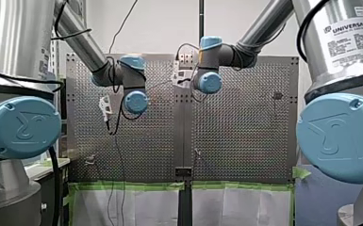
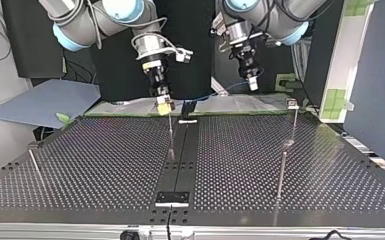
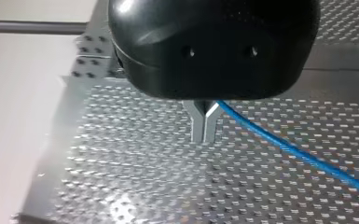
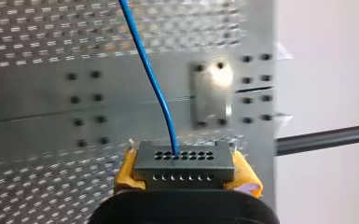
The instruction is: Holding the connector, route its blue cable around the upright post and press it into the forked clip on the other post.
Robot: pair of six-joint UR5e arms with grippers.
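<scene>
Jaws: right gripper (image 4: 185, 172) clamped on connector (image 4: 184, 158), left gripper (image 3: 204, 126) seemingly pinching cable (image 3: 289, 148); routing unstarted, next needs swinging round post (image 2: 171, 137).

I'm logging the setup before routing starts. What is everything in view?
connector: one, dark grey, between yellow pads
cable: one, blue, running from the connector
posts: four, thin metal, standing about the table
clip: one, grey, atop the post at the top view's right
table: one, perforated metal, under everything
sheet: one, grey, beside the table at the top view's left
right gripper: one, yellow pads, shut on the connector
left gripper: one, black, metal fingers shut around the cable
</scene>
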